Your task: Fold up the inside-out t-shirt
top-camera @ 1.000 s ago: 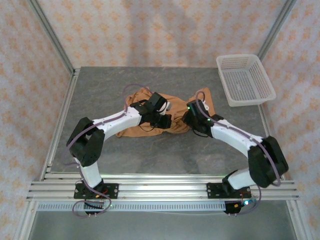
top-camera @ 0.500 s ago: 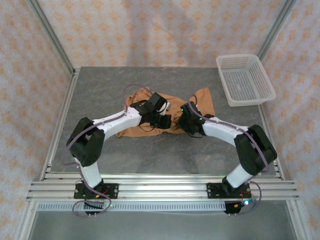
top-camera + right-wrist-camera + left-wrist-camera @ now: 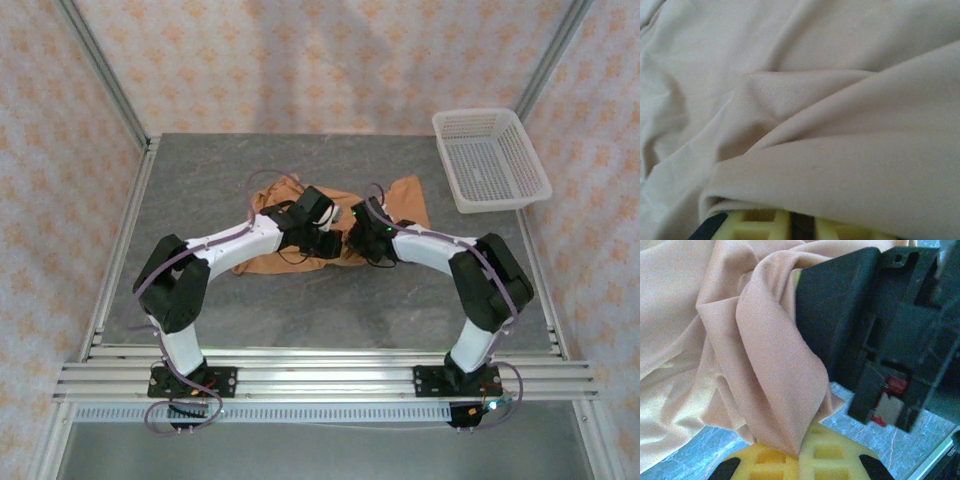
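Since a second ago the right gripper [image 3: 354, 238] has swung left across the inside-out t-shirt [image 3: 268, 263] and now sits just beside the left gripper [image 3: 330, 241], leaving the shirt's right flap uncovered. The left arm has not moved. The left jaws are closed on a fold of cloth. The right jaws are still closing, with cloth bunched at their tips. The crumpled shirt lies mid-bench [image 3: 300, 160], well apart from the white mesh basket [image 3: 489, 116] at the far right.
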### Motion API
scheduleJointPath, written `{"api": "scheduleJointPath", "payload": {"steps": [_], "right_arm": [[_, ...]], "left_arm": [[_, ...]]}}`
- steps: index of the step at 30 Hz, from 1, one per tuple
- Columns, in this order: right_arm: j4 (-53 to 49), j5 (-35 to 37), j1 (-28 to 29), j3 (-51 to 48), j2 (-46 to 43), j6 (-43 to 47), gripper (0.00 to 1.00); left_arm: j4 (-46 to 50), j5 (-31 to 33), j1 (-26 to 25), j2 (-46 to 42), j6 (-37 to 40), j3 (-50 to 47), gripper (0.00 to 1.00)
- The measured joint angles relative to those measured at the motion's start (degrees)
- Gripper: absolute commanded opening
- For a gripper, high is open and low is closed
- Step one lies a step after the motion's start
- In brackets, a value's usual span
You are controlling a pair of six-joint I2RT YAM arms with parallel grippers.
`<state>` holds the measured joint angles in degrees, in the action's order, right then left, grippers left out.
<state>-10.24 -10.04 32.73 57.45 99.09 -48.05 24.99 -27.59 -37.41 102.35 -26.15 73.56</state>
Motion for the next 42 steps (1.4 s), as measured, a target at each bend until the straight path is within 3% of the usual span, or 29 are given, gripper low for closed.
{"api": "scheduleJointPath", "payload": {"steps": [6,12,17,22,24,26,28,30,34,42], "right_arm": [[-3.2,0.6,0.0,0.8,-3.3,2.2,0.0],[-5.4,0.0,0.0,-3.1,-23.8,5.4,0.0],[-5.3,-0.7,0.0,-12.2,-39.8,6.4,0.0],[-3.3,-0.5,-0.3,-26.8,-47.0,4.9,0.0],[-2.1,-0.9,-0.4,-31.0,-46.8,3.9,0.04],[-1.3,-1.8,-0.5,-32.6,-44.9,3.0,0.26],[-1.2,-2.3,-0.5,-32.2,-42.8,2.7,0.35],[-1.9,-2.3,-0.5,-30.6,-41.3,2.9,0.34],[-2.8,-1.7,-0.5,-24.2,-39.3,3.7,0.14],[-3.3,-1.6,0.2,-13.2,-26.2,7.5,0.32]], "left_arm": [[0.1,0.4,0.6,0.0,0.3,0.0,0.0],[0.9,0.4,4.7,1.3,0.3,4.0,0.0],[-1.2,-1.0,5.9,4.8,0.0,7.5,0.0],[-2.5,-2.4,4.5,5.9,-1.1,6.2,0.0],[-2.6,-2.7,3.8,5.9,-1.5,5.5,0.0],[-2.6,-2.9,2.6,6.1,-1.7,5.4,0.0],[-2.8,-2.3,1.6,6.1,-2.0,5.4,0.0],[-3.0,-2.0,0.8,6.1,-2.2,5.4,0.0],[-3.8,-2.0,-0.4,6.1,-2.6,5.1,0.0],[-3.9,-1.5,-0.5,6.1,-2.6,3.8,0.0]]}}
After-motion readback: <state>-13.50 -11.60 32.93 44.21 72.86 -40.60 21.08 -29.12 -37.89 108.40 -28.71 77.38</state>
